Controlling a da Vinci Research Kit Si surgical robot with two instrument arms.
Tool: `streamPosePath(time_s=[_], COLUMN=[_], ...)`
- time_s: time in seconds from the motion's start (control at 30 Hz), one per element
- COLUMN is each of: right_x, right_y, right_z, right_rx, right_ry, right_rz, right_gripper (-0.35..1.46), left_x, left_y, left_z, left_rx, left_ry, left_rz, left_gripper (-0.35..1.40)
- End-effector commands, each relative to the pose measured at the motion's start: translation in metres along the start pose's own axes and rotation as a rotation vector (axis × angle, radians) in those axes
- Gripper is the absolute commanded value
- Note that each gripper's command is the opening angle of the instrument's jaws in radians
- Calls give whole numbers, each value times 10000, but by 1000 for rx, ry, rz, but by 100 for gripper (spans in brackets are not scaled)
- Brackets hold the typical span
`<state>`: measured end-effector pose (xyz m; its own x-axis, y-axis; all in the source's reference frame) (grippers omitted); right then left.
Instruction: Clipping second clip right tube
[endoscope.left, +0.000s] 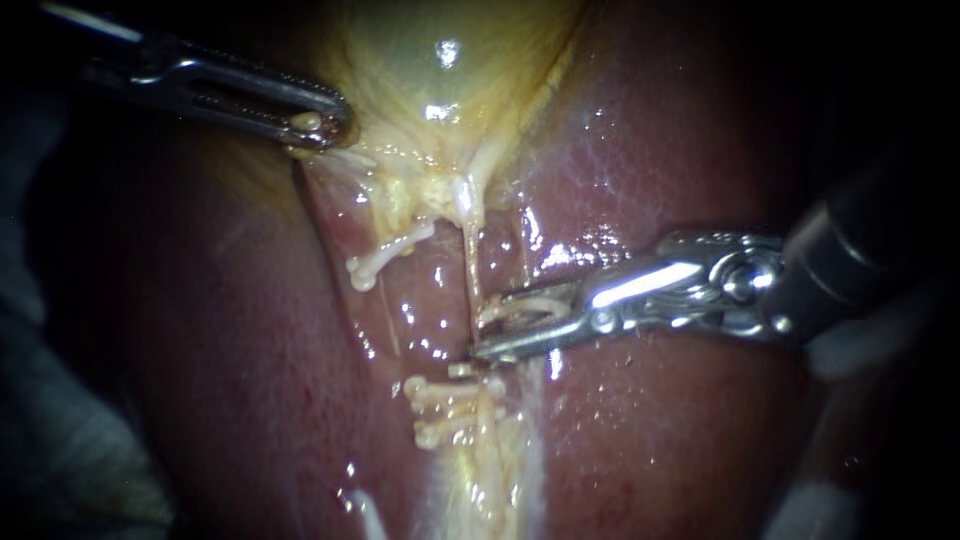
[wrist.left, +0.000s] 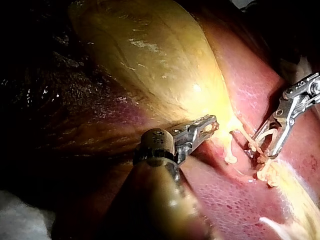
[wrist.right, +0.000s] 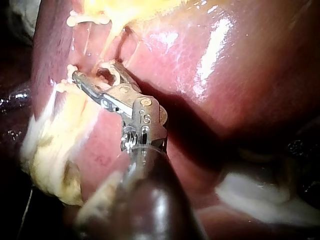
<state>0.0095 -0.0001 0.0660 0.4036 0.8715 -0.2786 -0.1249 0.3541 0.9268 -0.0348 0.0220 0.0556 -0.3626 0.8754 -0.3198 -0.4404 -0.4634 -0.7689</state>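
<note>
My right instrument (endoscope.left: 490, 325) comes in from the right. Its jaws stand apart on either side of the thin pale right tube (endoscope.left: 468, 265), with an unclosed white clip (endoscope.left: 522, 305) seated between them. The left wrist view shows this clip (wrist.left: 268, 140) as a U inside those jaws (wrist.left: 262, 147). Just below the jaws, two closed white clips (endoscope.left: 452, 392) lie across the yellowish strand. My left instrument (endoscope.left: 320, 128) enters from the upper left. Its jaws are shut on the gallbladder's lower edge (endoscope.left: 345, 160) and hold it up.
The yellow gallbladder (endoscope.left: 440, 60) fills the top middle, with dark red liver (endoscope.left: 660, 130) on both sides. Another white clip (endoscope.left: 385, 258) sits on the left tube. White gauze (endoscope.left: 70, 450) lies at the lower left edge.
</note>
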Motion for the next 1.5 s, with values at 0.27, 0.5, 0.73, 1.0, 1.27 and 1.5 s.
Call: streamPosePath(time_s=[0.27, 0.5, 0.73, 1.0, 1.27, 1.5], right_x=[-3, 4, 8, 7, 10, 9], right_y=[3, -8, -24, -29, -27, -26], right_z=[15, 8, 3, 3, 1, -2], right_rx=[102, 199, 293, 340, 330, 331], right_ry=[69, 100, 83, 61, 83, 81], right_rz=[66, 107, 133, 132, 137, 137], right_gripper=[50, 50, 48, 39, 10, -35], left_x=[0, 0, 0, 0, 0, 0], left_y=[0, 0, 0, 0, 0, 0], left_z=[1, 1, 0, 0, 1, 1], left_rx=[0, 0, 0, 0, 0, 0], left_ry=[0, 0, 0, 0, 0, 0], left_rz=[0, 0, 0, 0, 0, 0], left_gripper=[-35, -35, -35, -35, -35, -35])
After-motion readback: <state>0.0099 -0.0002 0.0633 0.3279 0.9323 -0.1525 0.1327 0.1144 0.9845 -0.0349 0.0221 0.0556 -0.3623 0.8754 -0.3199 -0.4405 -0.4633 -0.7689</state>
